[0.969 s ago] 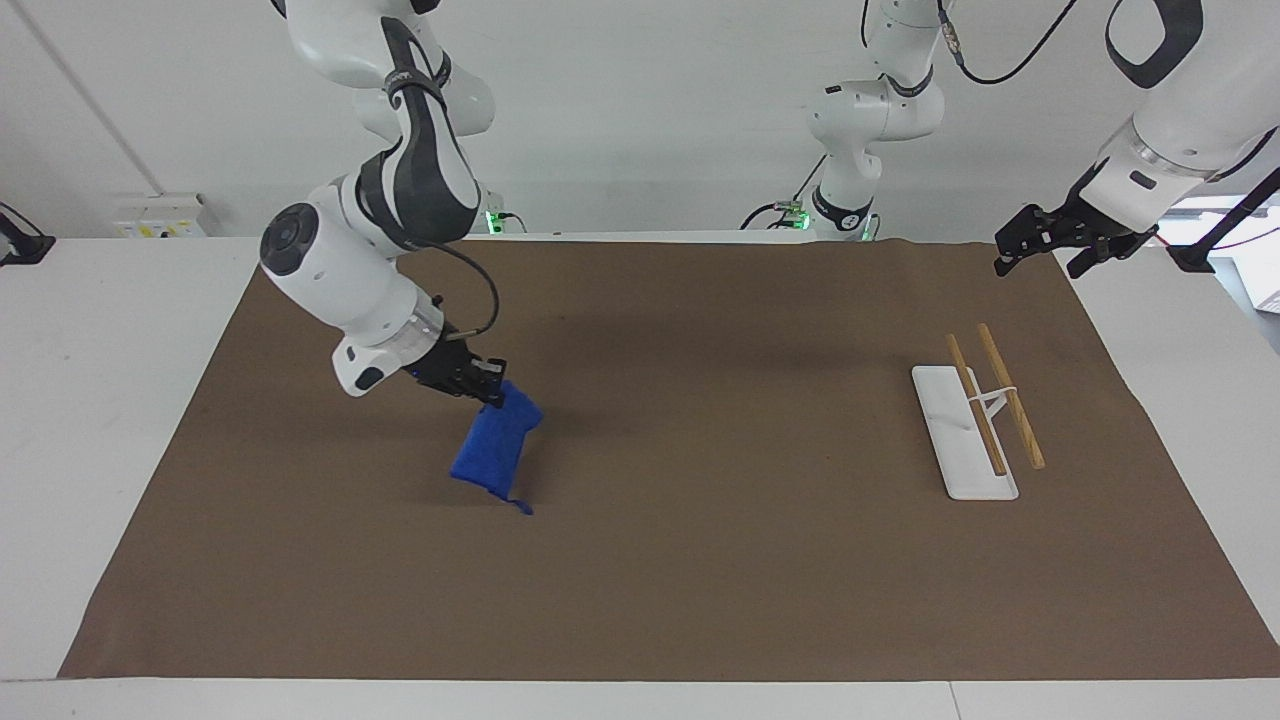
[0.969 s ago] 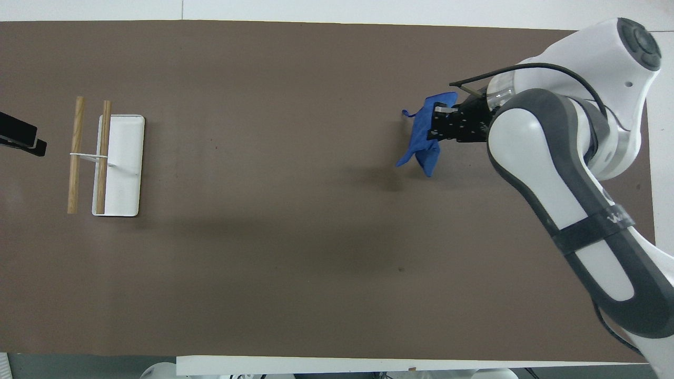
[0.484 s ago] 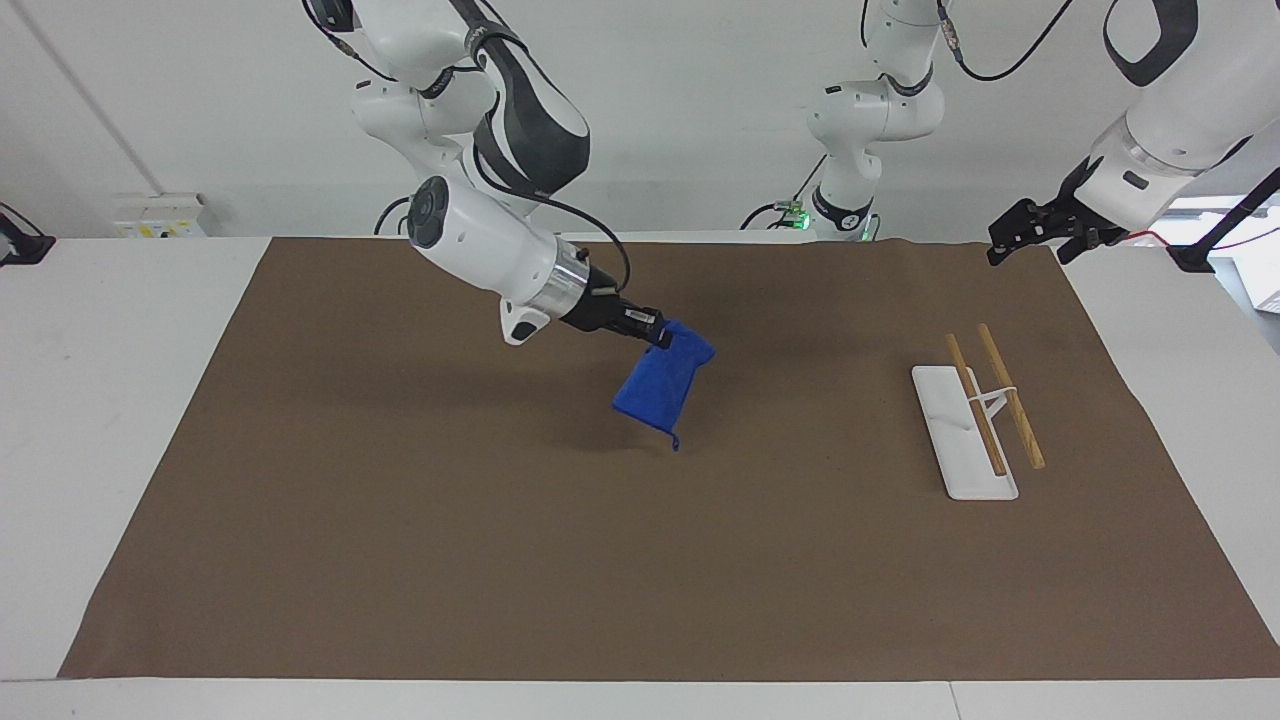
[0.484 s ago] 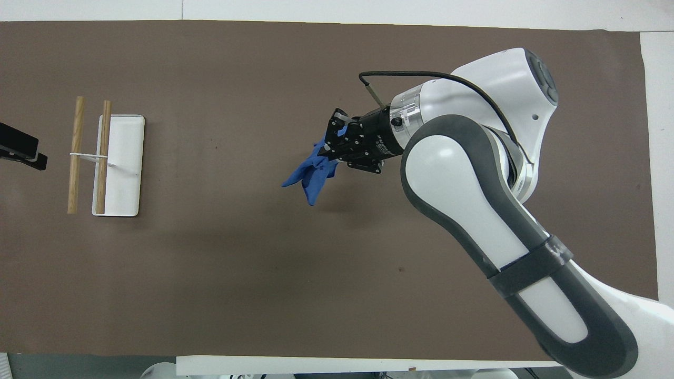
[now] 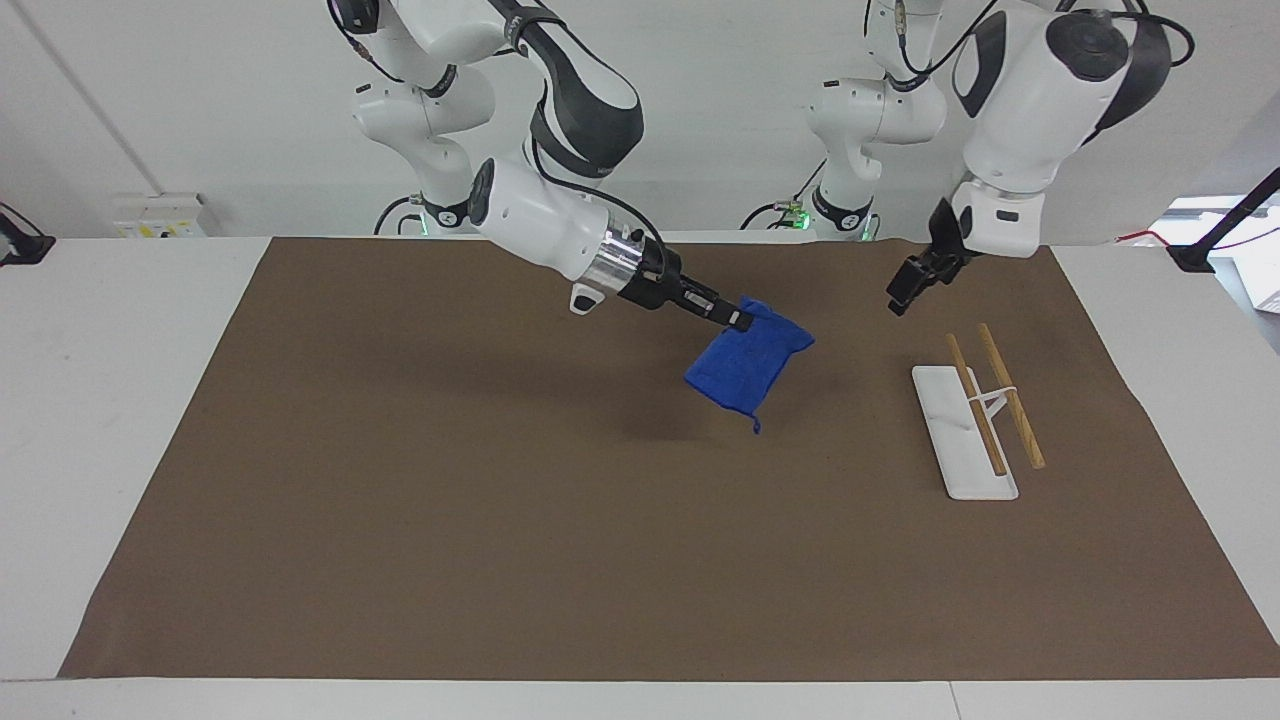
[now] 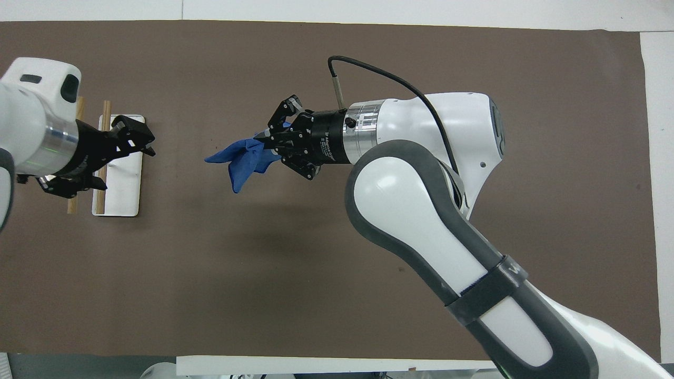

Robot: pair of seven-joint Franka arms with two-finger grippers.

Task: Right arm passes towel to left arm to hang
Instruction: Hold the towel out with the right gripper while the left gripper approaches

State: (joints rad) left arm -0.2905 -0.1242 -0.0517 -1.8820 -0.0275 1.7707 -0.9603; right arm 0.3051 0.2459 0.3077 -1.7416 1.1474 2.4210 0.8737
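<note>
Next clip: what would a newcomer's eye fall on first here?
The bright blue towel, dangling above the middle of the brown mat, pinched in the right hand. Then the left hand, raised over the mat beside the white rack with its two wooden rails, apart from the towel.

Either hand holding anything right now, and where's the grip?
The right hand holds the blue towel by an upper corner; the rest hangs clear above the brown mat, loop lowest. The left hand is open and holds nothing.

Bright blue towel (image 5: 748, 365); brown mat (image 5: 500, 500); white rack (image 5: 962, 435), tan wooden rods (image 5: 1010, 395)
</note>
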